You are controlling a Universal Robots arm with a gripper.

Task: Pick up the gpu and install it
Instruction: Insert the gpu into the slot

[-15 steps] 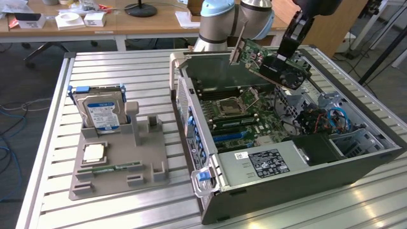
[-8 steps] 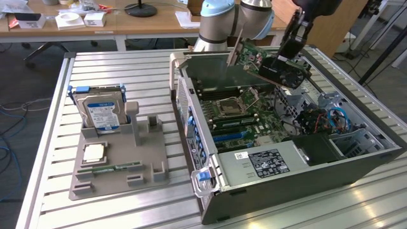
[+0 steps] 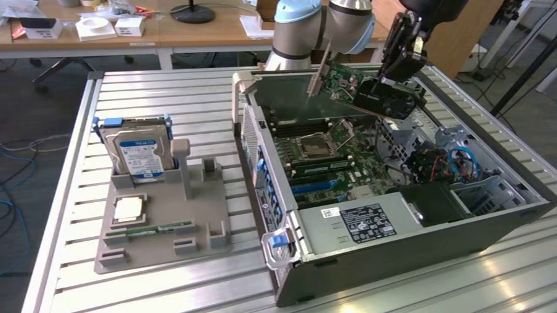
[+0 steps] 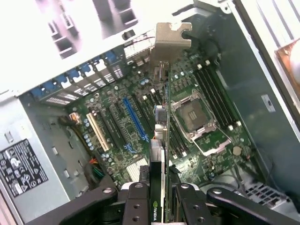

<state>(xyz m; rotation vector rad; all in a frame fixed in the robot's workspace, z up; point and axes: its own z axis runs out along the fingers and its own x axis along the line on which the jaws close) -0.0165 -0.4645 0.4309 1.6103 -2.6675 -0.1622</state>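
Silver-grey arm (image 3: pixel 344 26) with pale blue joint caps (image 3: pixel 296 10) and black jaws studded with round screws.

My exterior view looks down steeply from above the bench's (image 3: pixel 148 287) near edge, wide enough for the whole open computer case (image 3: pixel 418 261). My wrist view peers past the hand (image 4: pixel 161 194), close, down into the case; both share the motherboard (image 3: pixel 348 156) (image 4: pixel 122 126).

A table (image 3: pixel 148 91) of pale metal slats carries two things. Toward the exterior view's left a flat grey holder (image 3: pixel 122 257) with slots and posts lies on the slats. Just beside it, toward the exterior view's right, an open computer case (image 3: pixel 374 267) rests on its side, its inside facing up.
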